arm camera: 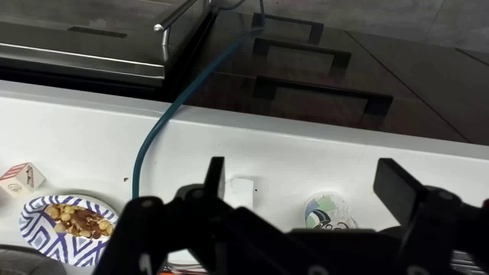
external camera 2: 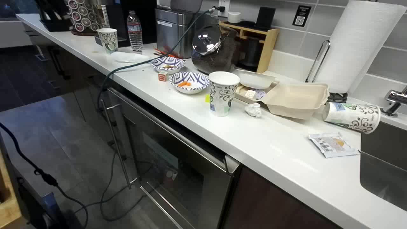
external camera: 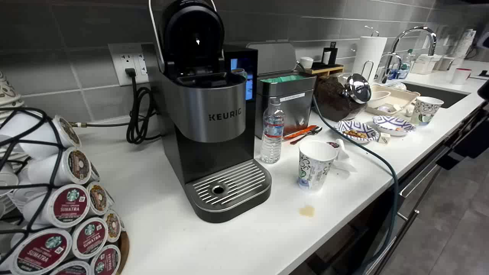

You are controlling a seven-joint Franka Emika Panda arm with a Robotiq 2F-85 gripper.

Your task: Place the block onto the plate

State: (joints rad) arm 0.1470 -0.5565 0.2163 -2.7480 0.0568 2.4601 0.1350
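"Wrist view: how does the claw (arm camera: 305, 181) stand?"

"It juts from the bottom edge, right of the nut plate (arm camera: 53, 240), fingertips (arm camera: 214, 177) pointing up the frame. It's released, the fingers spread well apart, with counter (arm camera: 275, 156) showing between them."

"And the block (arm camera: 21, 178)?"

"On the counter, just beside the nut plate, to its upper left; whether they touch, I can't tell. In both exterior views it sits beside that plate as well, its printed faces too small to read."

"What's hard to make out?"

"The claw's dark body covers part of the nut plate's right rim and, farther right of that plate, much of the cup (arm camera: 324, 210). The cable (arm camera: 183, 95), also right of the nut plate, passes out of sight behind the claw."

"And from outside?"

"In an exterior view a dark shape (external camera: 470, 139) right of the nut plate is blurred and cut off by the frame; whether it's the arm, I can't tell."
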